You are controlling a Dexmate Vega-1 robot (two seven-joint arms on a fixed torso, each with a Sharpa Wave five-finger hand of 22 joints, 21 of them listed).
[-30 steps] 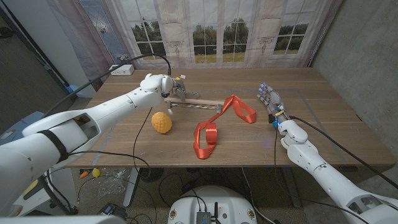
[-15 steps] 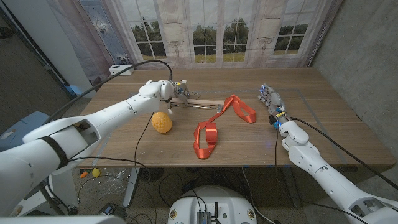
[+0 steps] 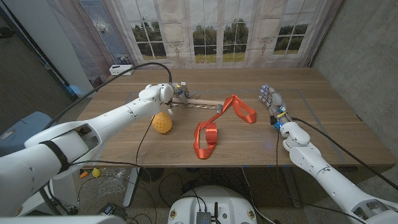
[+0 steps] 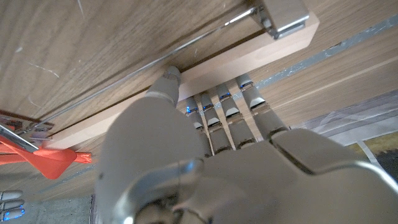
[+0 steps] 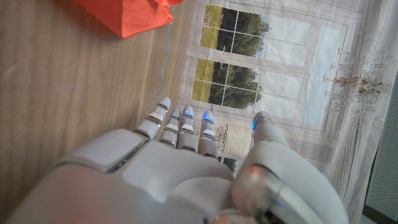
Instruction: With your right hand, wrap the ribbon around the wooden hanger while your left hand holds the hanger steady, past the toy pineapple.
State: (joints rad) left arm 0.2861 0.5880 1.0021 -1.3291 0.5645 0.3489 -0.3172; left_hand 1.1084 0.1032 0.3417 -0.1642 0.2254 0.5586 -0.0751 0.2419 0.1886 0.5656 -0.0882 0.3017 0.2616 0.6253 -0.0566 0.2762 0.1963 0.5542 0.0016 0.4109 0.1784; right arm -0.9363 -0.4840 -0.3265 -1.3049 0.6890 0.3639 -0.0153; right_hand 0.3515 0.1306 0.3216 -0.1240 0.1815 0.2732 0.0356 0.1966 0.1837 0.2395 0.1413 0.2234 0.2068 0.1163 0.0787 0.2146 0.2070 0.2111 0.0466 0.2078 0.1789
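The left hand (image 3: 163,93), having slid slightly toward six o'clock over the last second, now curls its fingers (image 4: 214,115) onto the wooden hanger (image 3: 198,103) beyond the toy pineapple (image 3: 162,123), steadying it, while the right hand (image 3: 272,101) stays spread, empty, at three o'clock of the untouched orange ribbon (image 3: 214,127).

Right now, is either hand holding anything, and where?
The left hand grips the wooden hanger at its left end; the right hand holds nothing.
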